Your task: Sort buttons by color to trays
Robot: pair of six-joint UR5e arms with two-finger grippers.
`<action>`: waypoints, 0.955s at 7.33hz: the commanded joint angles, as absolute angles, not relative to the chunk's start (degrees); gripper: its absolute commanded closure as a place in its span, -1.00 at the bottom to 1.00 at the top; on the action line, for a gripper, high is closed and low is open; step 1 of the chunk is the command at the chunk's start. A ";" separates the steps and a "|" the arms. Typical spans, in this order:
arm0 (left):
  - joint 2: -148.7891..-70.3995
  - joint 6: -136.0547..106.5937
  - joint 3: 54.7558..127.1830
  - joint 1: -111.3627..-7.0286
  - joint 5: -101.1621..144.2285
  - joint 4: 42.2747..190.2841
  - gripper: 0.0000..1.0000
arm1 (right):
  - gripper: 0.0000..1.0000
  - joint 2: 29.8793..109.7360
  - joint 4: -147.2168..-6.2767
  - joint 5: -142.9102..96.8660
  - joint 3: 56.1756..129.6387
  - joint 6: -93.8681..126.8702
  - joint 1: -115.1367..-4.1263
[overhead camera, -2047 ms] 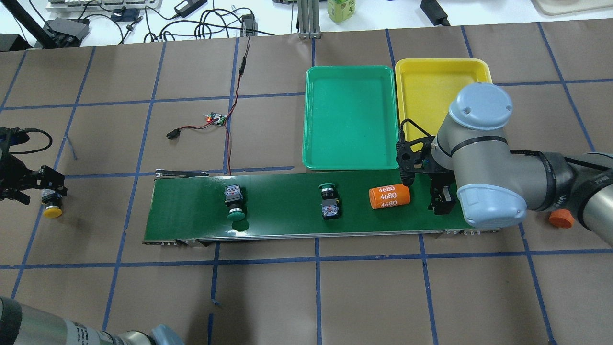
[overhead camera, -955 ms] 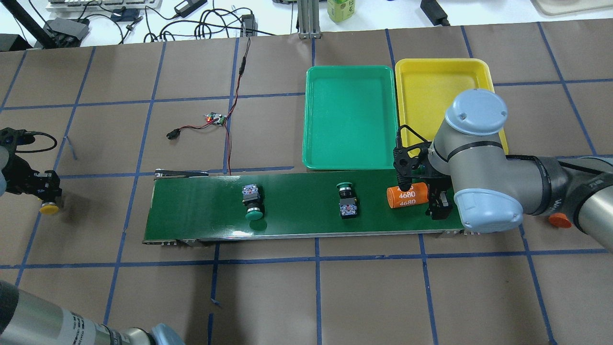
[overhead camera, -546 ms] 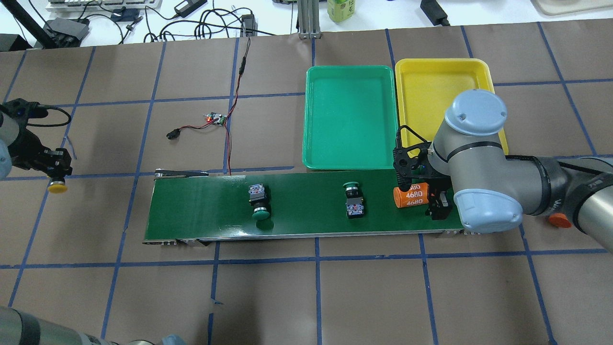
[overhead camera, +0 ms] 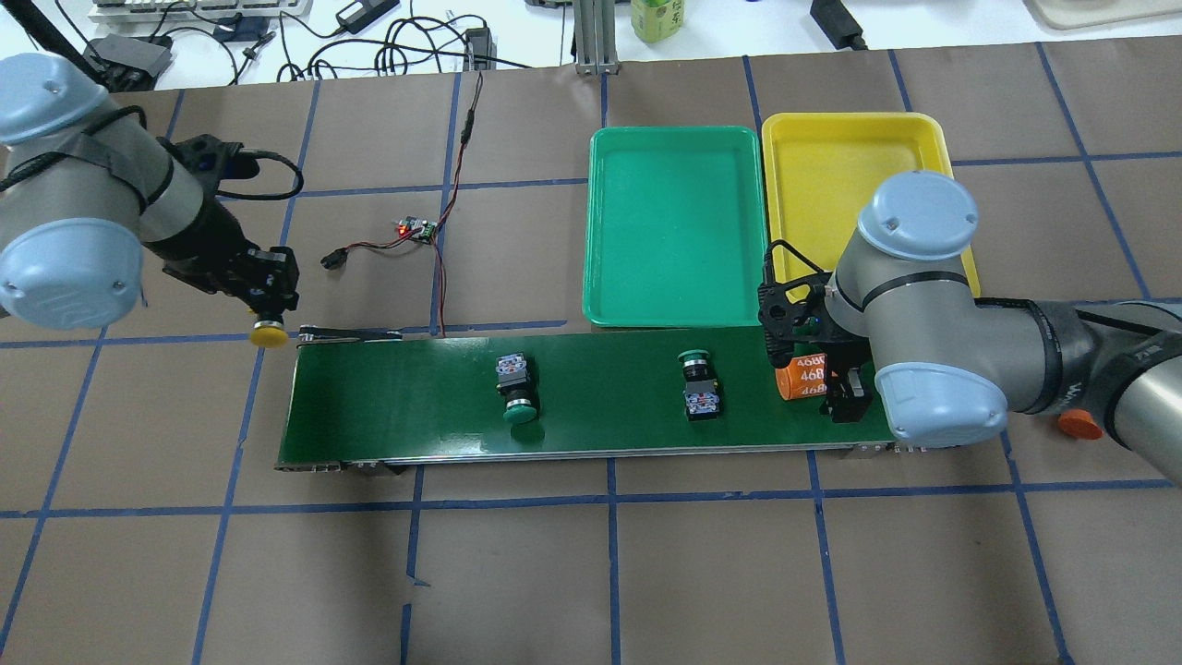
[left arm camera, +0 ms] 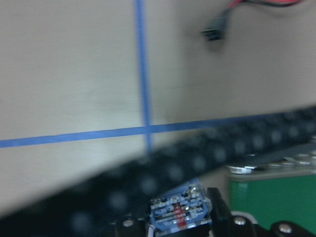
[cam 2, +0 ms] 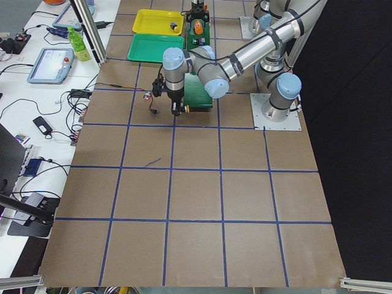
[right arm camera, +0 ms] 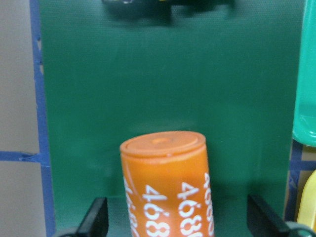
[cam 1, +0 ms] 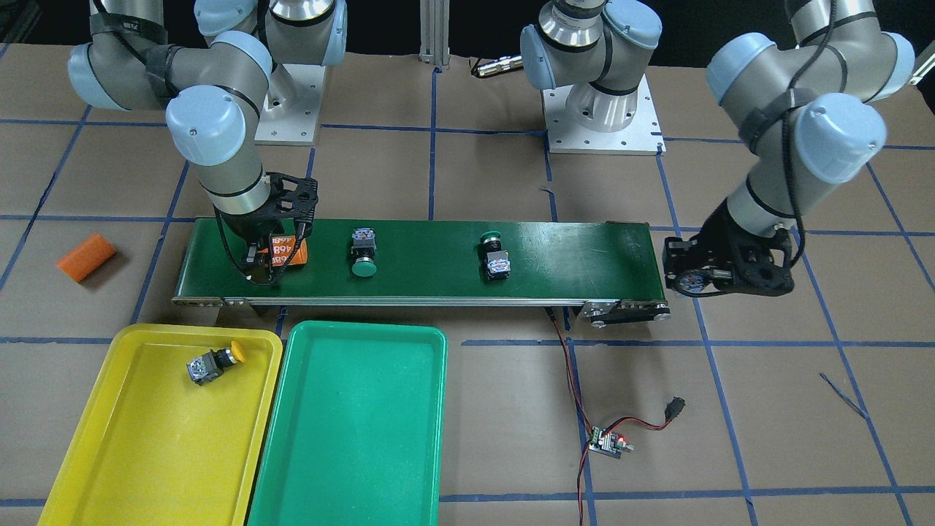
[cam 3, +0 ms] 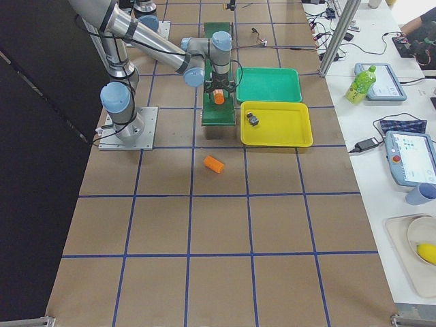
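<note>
Left jaws clamped on yellow button (overhead camera: 269, 334), cap downward, beside belt (overhead camera: 397, 406) end; right jaws apart, straddling orange cylinder (overhead camera: 802, 377).

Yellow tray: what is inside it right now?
One yellow-capped button lies on its side in the yellow tray, near the end by the belt. Nothing else shows inside. In the overhead view the right arm covers that end, hiding the button.

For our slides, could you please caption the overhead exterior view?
Left gripper holds a yellow button beside the conveyor; right gripper's open jaws straddle an orange cylinder.
</note>
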State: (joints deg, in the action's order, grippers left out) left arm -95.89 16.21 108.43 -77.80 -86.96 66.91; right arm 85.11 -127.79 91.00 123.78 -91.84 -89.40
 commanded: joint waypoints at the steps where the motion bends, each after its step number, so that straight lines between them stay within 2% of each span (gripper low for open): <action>1: -96.15 5.03 111.25 -89.70 -86.14 66.71 0.84 | -1.00 85.08 -127.79 90.97 123.58 -91.76 -89.38; 3: -96.24 4.91 115.73 -90.61 -86.04 64.61 0.84 | -1.00 85.69 -127.97 90.97 122.44 -91.32 -89.38; 4: -96.33 4.83 116.88 -90.53 -86.65 62.69 0.70 | -1.00 85.78 -127.97 90.97 121.39 -91.41 -89.38; 5: -96.33 5.01 117.76 -90.27 -89.10 62.06 0.45 | -1.00 85.78 -127.97 90.97 120.16 -91.41 -89.38; 6: -96.76 4.92 118.03 -90.35 -90.17 62.14 0.03 | -1.00 85.87 -127.88 90.97 119.45 -91.58 -89.38; 7: -97.03 5.36 117.60 -90.26 -90.26 61.01 -0.94 | -1.00 86.48 -127.88 90.97 119.01 -91.58 -89.38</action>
